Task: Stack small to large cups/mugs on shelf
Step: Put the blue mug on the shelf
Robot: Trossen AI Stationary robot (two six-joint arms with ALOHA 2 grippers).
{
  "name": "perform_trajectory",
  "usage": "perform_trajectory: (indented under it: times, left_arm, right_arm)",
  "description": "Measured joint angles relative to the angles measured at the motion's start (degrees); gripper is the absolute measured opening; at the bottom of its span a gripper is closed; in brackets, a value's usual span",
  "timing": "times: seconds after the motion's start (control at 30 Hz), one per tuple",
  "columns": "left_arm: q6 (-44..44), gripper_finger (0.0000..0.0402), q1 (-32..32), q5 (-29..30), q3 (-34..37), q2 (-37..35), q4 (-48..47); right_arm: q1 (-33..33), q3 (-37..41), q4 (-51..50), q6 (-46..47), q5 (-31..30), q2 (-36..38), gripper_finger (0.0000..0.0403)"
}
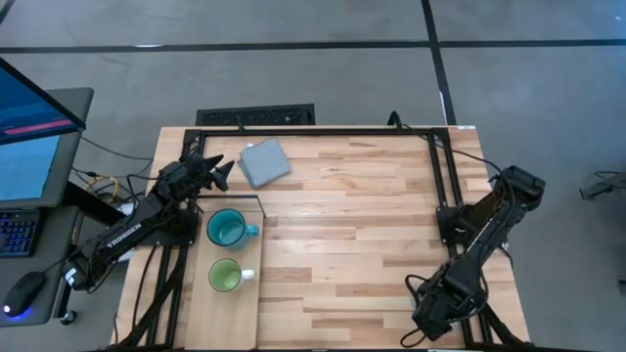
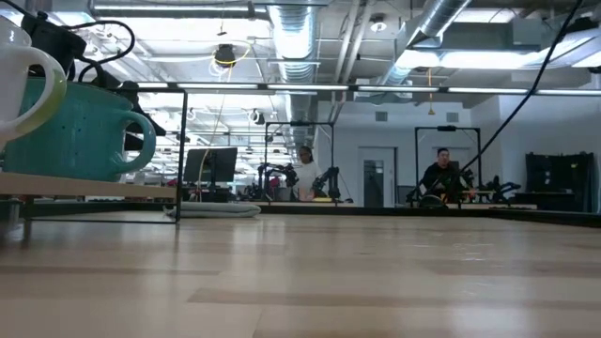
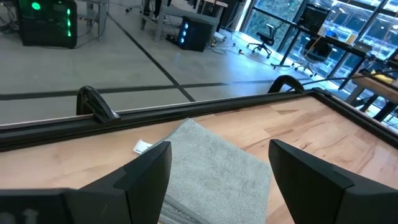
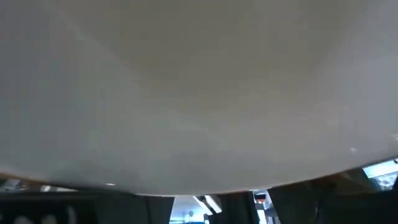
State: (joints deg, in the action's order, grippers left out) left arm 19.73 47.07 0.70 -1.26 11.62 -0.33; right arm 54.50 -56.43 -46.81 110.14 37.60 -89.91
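A teal-blue mug (image 1: 227,230) and a light green mug (image 1: 225,276) stand upright on their bases, side by side, on the pale shelf (image 1: 230,323) at the table's left. In the low view the teal mug (image 2: 80,131) stands behind the pale green-rimmed mug (image 2: 21,80) on the raised shelf (image 2: 94,188). My left gripper (image 1: 223,174) hovers open beyond the shelf's far end, pointing at a grey-blue pad (image 3: 211,177). My right gripper (image 1: 428,328) hangs over the table's near right corner. A pale, curved whitish surface (image 4: 199,93) fills its wrist view.
The grey-blue folded pad (image 1: 264,161) lies flat near the far edge, left of centre. A dark metal frame (image 1: 430,137) runs along the table's far and right sides. The plank tabletop (image 1: 352,235) between the shelf and the right arm is bare. People sit far off in the room (image 2: 441,178).
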Motion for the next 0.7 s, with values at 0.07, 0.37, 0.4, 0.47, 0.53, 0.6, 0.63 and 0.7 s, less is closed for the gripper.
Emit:
perform_trajectory:
  times: [0.07,0.37,0.4,0.47,0.53,0.6,0.63,0.7]
  left_arm:
    - [0.0,0.0261,0.0,0.0,0.0,0.0,0.0]
    - [0.0,0.0261,0.0,0.0,0.0,0.0,0.0]
    - [0.0,0.0261,0.0,0.0,0.0,0.0,0.0]
    - [0.3,0.0261,0.0,-0.1,0.0,0.0,0.0]
    - [0.4,0.0261,0.0,-0.1,0.0,0.0,0.0]
    - [0.4,0.0261,0.0,-0.1,0.0,0.0,0.0]
    - [0.4,0.0261,0.0,-0.1,0.0,0.0,0.0]
    - [0.4,0.0261,0.0,-0.1,0.0,0.0,0.0]
  right_arm:
    - [0.0,-0.1,-0.8,-0.2,-0.1,-0.2,0.0238]
    - [-0.4,0.1,-7.0,-2.9,1.1,0.0,0.0193]
    - [-0.6,0.1,-6.8,-2.9,1.4,0.2,0.0188]
    - [-0.6,0.2,-6.4,-2.7,1.4,0.8,0.0180]
    - [-0.6,-0.1,-6.6,-3.6,0.4,1.1,0.0174]
    - [-0.5,-0.8,-6.3,-6.6,-0.4,2.0,0.0169]
    - [-0.5,-0.9,-6.3,-7.8,-0.5,2.4,0.0167]
    - [-0.5,-0.8,-7.5,-9.7,-0.9,2.5,0.0162]
